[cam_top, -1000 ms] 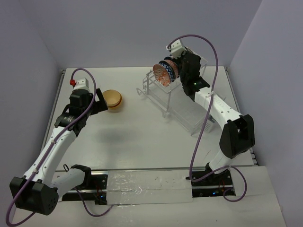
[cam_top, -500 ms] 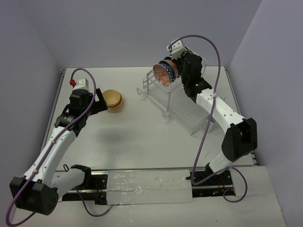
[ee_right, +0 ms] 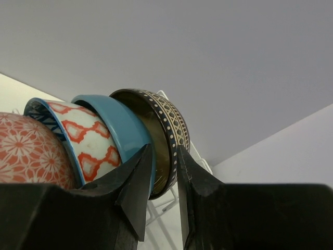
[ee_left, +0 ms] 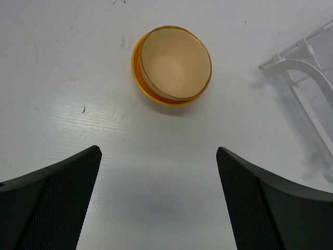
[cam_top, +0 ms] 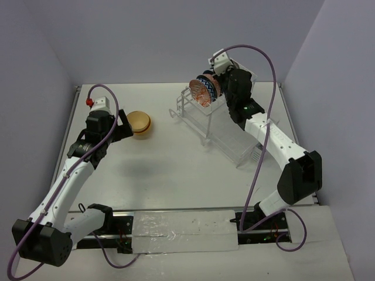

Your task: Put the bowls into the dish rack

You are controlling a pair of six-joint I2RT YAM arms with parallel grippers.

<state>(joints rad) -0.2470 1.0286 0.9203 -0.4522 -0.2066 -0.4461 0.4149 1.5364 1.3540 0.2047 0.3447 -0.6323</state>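
Several bowls point(cam_top: 204, 89) stand on edge in the top of the white wire dish rack point(cam_top: 229, 139). The right wrist view shows them in a row: red floral point(ee_right: 26, 153), zigzag-patterned point(ee_right: 86, 138), blue point(ee_right: 122, 125) and a dark bowl with a cream lattice band point(ee_right: 174, 122). My right gripper point(ee_right: 164, 152) straddles the dark bowl's rim, its jaws slightly apart with a thin gap beside the rim. An orange-yellow bowl point(ee_left: 174, 65) with a tan bowl nested in it sits on the table point(cam_top: 139, 123). My left gripper point(ee_left: 158, 151) hovers wide open just short of it, holding nothing.
The rack's lower clear tray point(cam_top: 243, 146) reaches toward the right arm's base. A white wire corner of the rack point(ee_left: 304, 78) shows at the right of the left wrist view. Walls enclose the white table point(cam_top: 176, 175) at the back and both sides.
The right gripper's jaws have eased apart around the dark bowl's rim, and the right arm's elbow has swung slightly right. The left arm has not moved.
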